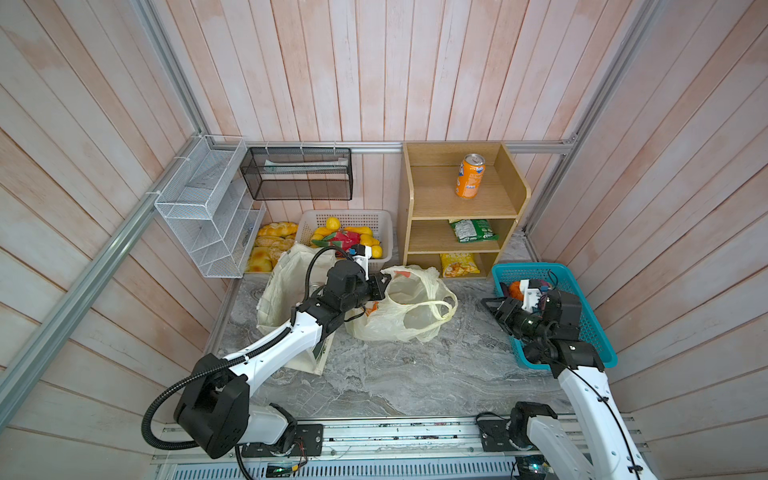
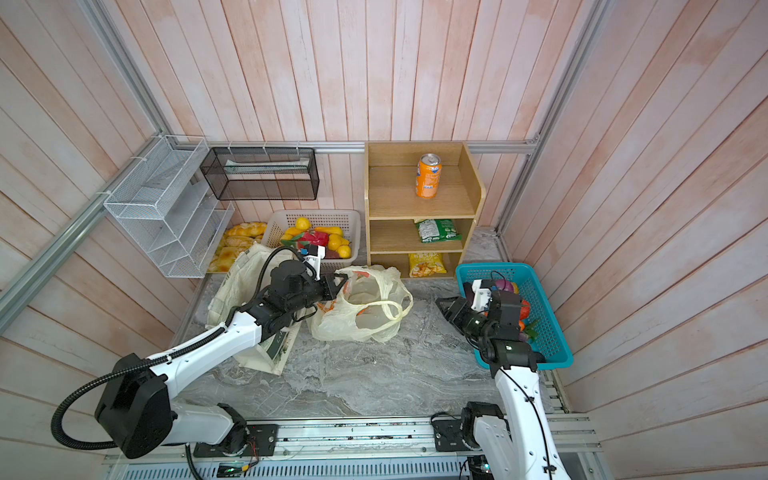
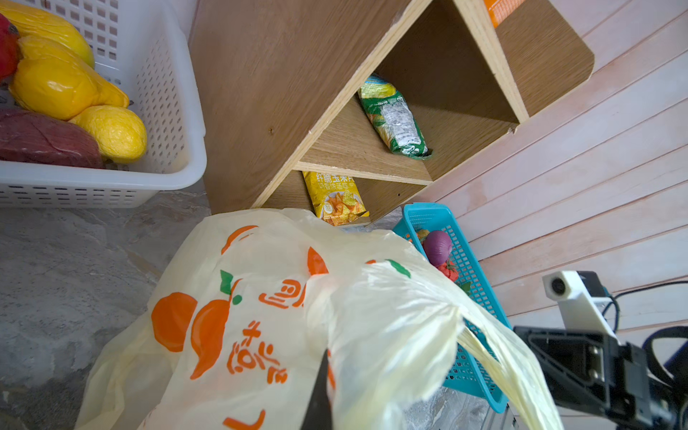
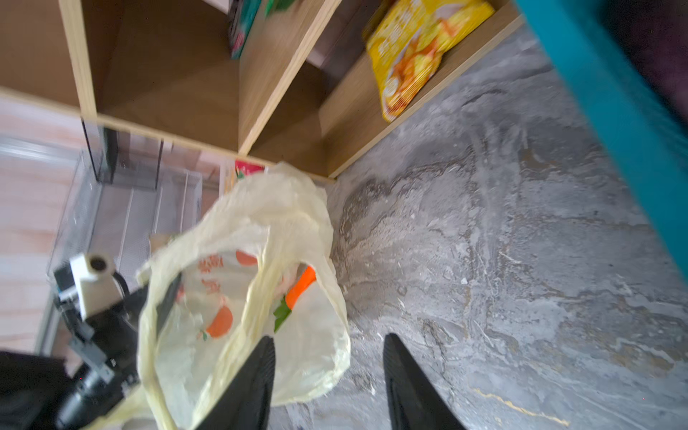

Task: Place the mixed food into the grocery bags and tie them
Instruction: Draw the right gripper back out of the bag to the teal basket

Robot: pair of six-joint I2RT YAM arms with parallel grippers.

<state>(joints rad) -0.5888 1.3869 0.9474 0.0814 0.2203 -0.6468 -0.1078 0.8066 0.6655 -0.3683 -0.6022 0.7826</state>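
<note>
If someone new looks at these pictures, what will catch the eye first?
A pale-yellow plastic bag printed with oranges sits in the middle, its rim pinched by the left gripper. An orange soda can stands alone on the top board of the wooden shelf at the back. A bright blue basket sits on the right.

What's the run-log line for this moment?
left gripper: shut on plastic bag rim | right gripper: open, empty | carrot: inside bag
</note>
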